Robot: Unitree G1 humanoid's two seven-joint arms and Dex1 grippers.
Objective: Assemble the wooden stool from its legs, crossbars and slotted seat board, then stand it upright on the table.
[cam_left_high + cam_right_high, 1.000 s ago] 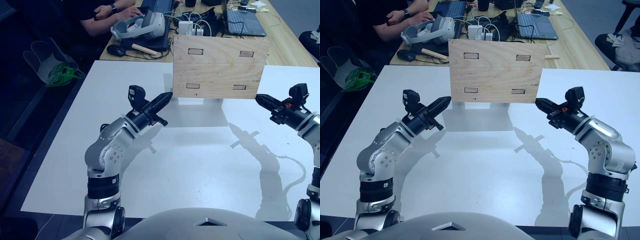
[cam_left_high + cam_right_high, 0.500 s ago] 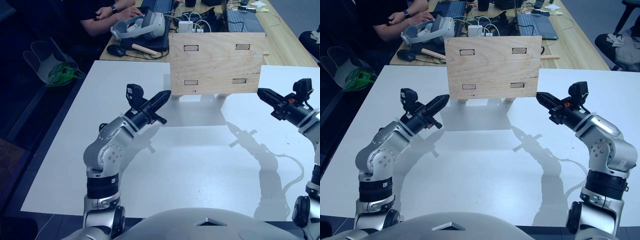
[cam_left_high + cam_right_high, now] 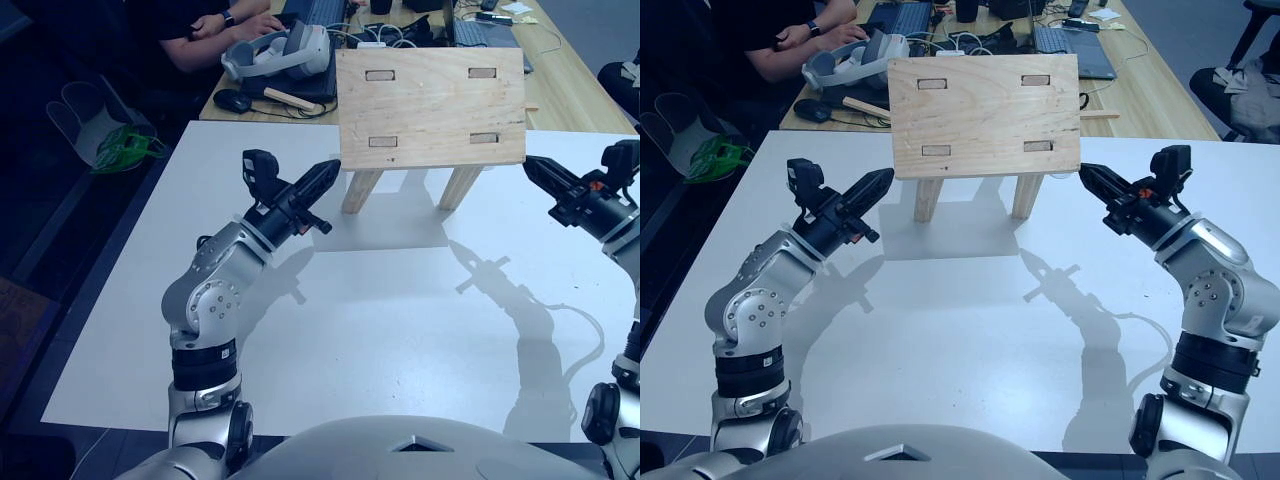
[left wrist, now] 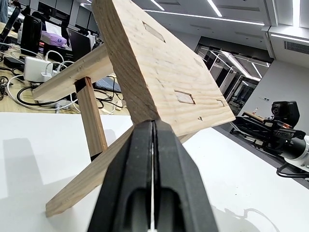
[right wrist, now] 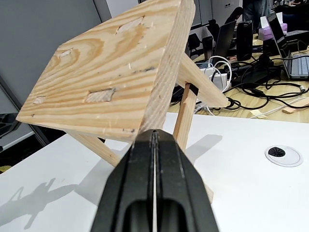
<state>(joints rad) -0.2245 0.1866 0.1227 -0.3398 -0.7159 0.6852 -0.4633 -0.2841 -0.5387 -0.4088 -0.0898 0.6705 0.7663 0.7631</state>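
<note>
The stool [image 3: 432, 108] is put together and stands at the far middle of the table [image 3: 380, 340], tipped so that its seat [image 3: 985, 100] faces the robot and its two near legs [image 3: 360, 190] rest on the tabletop. It looks held only by pressure from both sides, and that is the weak point. If the left claw [image 3: 322, 178] slips off the seat's left edge, or presses harder than its partner, the stool could twist about one foot. If both tips ease off before the back legs are down, it may drop hard or rock over. If the near feet slide on the smooth top, the whole thing could skate away toward the far edge. If the right claw [image 3: 537, 172] slides along the grain, the hold fails the same way. The left claw has its fingers pressed together, nothing between them, and its tip appears to touch the seat's lower left corner. The right claw is likewise closed and holds nothing, its tip seemingly against the lower right corner. Lowering the two together and evenly would be the safest way to bring all the feet down.
</note>
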